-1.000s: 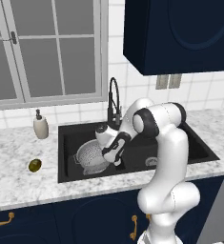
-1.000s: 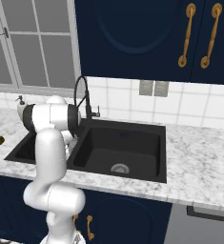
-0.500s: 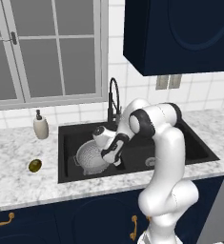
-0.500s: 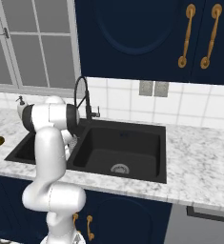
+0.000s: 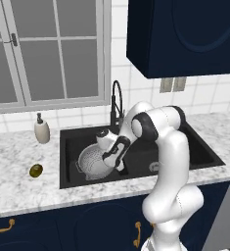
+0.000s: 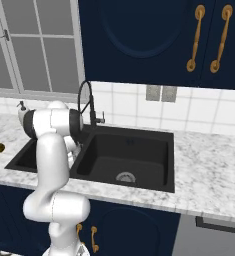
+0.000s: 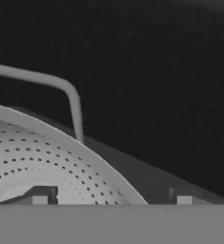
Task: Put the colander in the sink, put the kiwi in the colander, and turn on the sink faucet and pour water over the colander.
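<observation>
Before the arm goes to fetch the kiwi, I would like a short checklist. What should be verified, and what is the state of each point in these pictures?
1. The colander sits inside the left basin of the sink: ok.
2. The end effector has let go of the colander: ok. In the hand view the fingers stand apart on either side of the rim, not clamped on it.
3. The colander rests level and stable: cannot tell. It looks somewhat tilted in the left base view.
4. The kiwi is free to pick: ok. It lies alone on the counter, left of the sink.
5. The sink faucet is not running: ok, no water seen.
</observation>
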